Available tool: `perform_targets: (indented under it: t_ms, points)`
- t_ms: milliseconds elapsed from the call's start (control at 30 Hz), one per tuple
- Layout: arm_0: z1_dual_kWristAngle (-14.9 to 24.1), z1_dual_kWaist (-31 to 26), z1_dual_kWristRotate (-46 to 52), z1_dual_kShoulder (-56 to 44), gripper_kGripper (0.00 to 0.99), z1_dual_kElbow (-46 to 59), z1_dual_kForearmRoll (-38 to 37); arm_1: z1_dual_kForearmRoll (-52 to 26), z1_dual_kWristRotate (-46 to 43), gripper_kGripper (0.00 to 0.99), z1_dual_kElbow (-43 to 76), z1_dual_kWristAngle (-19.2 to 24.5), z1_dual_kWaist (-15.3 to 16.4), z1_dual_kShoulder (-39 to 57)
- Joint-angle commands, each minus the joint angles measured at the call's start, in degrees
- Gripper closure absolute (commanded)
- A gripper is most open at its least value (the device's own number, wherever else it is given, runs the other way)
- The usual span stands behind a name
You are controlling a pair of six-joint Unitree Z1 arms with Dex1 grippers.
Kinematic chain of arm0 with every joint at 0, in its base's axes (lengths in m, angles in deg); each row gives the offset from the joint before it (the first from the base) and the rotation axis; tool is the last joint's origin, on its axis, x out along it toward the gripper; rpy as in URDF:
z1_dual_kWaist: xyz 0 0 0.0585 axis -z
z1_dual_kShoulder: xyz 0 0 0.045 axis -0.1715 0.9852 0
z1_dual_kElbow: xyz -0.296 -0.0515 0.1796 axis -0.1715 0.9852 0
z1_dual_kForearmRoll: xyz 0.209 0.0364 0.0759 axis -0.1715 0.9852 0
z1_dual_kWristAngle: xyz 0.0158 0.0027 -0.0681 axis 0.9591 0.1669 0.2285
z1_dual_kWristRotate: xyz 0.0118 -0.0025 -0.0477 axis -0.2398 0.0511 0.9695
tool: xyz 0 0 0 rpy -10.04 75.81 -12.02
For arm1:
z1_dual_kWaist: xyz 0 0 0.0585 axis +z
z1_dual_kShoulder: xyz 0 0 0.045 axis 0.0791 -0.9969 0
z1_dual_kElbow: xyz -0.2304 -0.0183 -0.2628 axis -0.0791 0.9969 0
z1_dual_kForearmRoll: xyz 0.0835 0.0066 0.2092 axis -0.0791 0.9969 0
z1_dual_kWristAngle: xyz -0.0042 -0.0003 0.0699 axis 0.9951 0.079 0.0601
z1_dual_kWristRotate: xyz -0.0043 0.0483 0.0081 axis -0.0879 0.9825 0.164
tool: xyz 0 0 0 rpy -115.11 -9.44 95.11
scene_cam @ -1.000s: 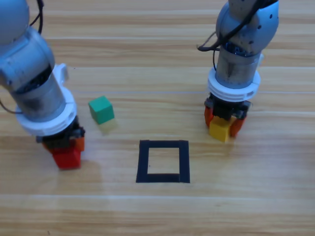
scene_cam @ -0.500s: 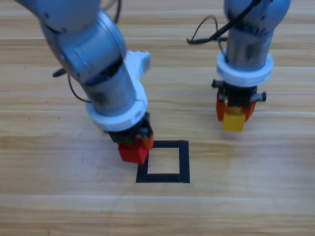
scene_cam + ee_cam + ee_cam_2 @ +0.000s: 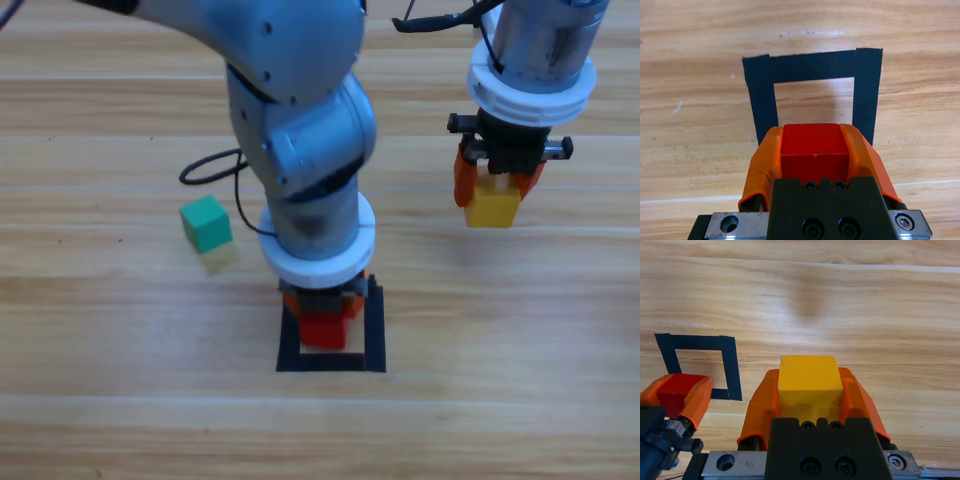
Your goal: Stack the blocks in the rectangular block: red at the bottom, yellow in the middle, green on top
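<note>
Two tools grip cubes: the left tool clamps red over the tape square; the right tool clasps yellow well apart. Green sits left on the surface.

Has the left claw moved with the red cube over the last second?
Yes. The left claw, shut on the red cube, went rightward from left of the tape square to over its opening.
</note>
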Motion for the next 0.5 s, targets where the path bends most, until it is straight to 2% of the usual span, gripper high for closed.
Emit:
perform_targets:
  t_ms: [33, 500]
  points:
    - [1.57, 2.5, 3.49, 1.71, 0.843, -1.1, 0.67, 0.5, -1.25, 0.99, 0.78, -0.3, -1.47, 0.57]
    - [3.24, 2.67, 4.89, 2.33, 0.841, -1.37, 0.67, 0.5, -1.78, 0.99, -0.02, -0.65, -1.47, -0.22]
